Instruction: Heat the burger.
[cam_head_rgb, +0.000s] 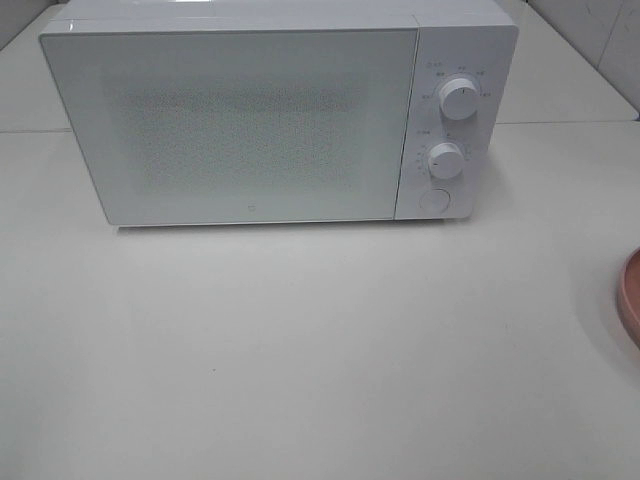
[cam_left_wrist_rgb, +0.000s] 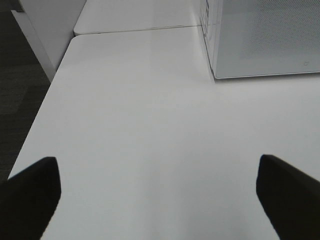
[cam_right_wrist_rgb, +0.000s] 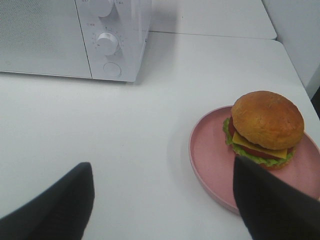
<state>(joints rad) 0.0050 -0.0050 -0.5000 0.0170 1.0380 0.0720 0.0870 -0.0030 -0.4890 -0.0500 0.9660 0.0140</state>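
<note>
The burger (cam_right_wrist_rgb: 266, 126), a tan-brown bun with cheese, tomato and lettuce, sits on a salmon-pink plate (cam_right_wrist_rgb: 212, 160) on the white table. In the exterior high view only the plate's rim (cam_head_rgb: 630, 300) shows at the right edge, and the burger is out of view there. My right gripper (cam_right_wrist_rgb: 165, 200) is open above the table, short of the plate, with nothing between its fingers. My left gripper (cam_left_wrist_rgb: 157, 187) is open wide over bare table near the microwave's left front corner. The white microwave (cam_head_rgb: 250, 120) stands at the back with its door shut.
The microwave has two knobs (cam_head_rgb: 458, 98) and a round button (cam_head_rgb: 433, 200) on its right panel. The table's left edge (cam_left_wrist_rgb: 42, 107) drops to a dark floor. A seam (cam_head_rgb: 570, 123) joins two tabletops behind.
</note>
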